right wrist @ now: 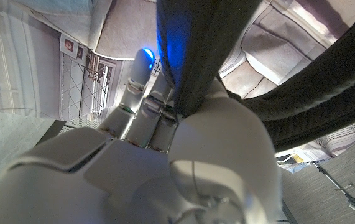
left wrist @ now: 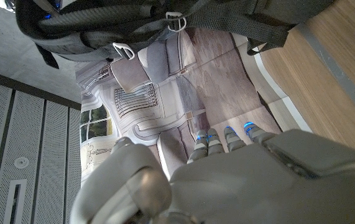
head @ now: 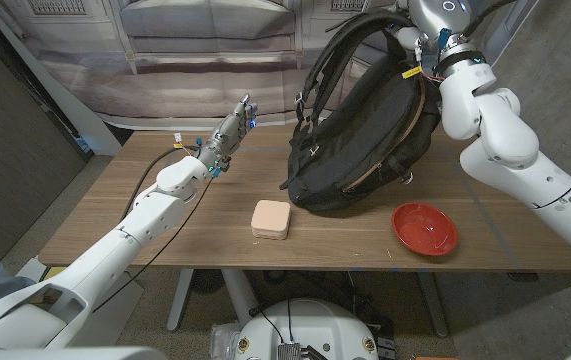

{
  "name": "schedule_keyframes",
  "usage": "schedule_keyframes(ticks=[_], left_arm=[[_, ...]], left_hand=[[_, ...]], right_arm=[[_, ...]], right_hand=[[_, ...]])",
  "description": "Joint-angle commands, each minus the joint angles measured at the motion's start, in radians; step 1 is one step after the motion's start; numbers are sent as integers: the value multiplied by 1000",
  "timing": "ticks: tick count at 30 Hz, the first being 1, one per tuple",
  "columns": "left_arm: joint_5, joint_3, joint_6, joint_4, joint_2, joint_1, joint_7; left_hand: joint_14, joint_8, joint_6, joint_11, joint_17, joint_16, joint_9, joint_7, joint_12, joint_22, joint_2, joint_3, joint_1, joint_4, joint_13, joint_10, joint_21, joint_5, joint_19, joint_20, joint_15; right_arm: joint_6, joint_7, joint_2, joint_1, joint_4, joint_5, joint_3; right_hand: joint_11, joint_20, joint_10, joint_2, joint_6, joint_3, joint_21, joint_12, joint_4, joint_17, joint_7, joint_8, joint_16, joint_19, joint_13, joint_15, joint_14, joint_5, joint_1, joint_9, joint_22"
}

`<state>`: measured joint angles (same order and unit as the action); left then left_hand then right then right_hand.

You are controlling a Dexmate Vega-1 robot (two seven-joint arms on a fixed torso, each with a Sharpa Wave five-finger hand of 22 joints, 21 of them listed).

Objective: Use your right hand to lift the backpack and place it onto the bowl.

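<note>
Black backpack (head: 365, 125) upper middle-right of the head frame, hanging tilted from its top strap, bottom edge at the table or just off it, cannot tell which. Right hand (right wrist: 165, 118) at the top right of the head frame, arm bent and raised high above the table; right wrist view shows its fingers (right wrist: 141, 68) wrapped around the black strap (right wrist: 193, 56), holding it. Red bowl (head: 425, 228) lower right on the table (head: 115, 215), just right of the backpack's base, apart from it. Small beige box (head: 271, 219) center of the frame, just left of the backpack. Left arm stretches from the lower left corner; left hand (head: 227, 135) raised over the table's far left part, fingers extended together, holding nothing, well apart from the backpack.
</note>
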<state>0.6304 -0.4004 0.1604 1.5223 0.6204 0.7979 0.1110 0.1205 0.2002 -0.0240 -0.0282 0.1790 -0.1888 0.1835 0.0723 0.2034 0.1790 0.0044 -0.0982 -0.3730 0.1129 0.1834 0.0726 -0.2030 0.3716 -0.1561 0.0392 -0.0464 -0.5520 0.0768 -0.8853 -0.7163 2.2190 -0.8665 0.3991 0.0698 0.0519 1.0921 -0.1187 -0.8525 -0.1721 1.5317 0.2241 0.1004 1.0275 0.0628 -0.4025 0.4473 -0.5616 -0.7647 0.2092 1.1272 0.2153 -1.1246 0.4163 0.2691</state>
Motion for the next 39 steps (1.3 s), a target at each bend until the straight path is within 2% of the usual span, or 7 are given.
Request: schedule_keyframes(ticks=[1, 22, 39], left_arm=[[2, 3, 6, -2, 3, 0, 5], [2, -4, 10, -10, -4, -6, 17], [5, -10, 16, -30, -13, -21, 36]], left_hand=[[1, -2, 6, -7, 4, 1, 5, 9, -3, 2, 12, -3, -2, 2, 3, 4, 2, 5, 3, 4, -4], [1, -2, 6, -7, 4, 1, 5, 8, -3, 2, 14, -8, -3, 2, 3, 3, 2, 5, 3, 4, -4], [1, -2, 7, -6, 4, 1, 5, 9, -3, 2, 16, -12, -5, 2, 3, 4, 2, 5, 3, 5, -4]], right_arm=[[-50, -76, 21, 21, 40, -64, 15], [-76, -179, 44, 20, 127, -161, 1], [-78, -263, 82, 23, 158, -253, -14]], right_hand=[[126, 169, 147, -27, -142, 5, 3, -3, -1, 3, 136, 4, -1, 1, -4, 14, 3, 4, -38, 6, -1], [126, 169, 146, -30, -143, 8, 6, -5, -5, 9, 137, 12, -14, 4, -3, 15, 8, 4, -38, 11, -13], [126, 169, 147, -29, -144, 9, 7, -5, -6, 14, 137, 18, -22, 4, -3, 15, 10, 4, -41, 15, -19]])
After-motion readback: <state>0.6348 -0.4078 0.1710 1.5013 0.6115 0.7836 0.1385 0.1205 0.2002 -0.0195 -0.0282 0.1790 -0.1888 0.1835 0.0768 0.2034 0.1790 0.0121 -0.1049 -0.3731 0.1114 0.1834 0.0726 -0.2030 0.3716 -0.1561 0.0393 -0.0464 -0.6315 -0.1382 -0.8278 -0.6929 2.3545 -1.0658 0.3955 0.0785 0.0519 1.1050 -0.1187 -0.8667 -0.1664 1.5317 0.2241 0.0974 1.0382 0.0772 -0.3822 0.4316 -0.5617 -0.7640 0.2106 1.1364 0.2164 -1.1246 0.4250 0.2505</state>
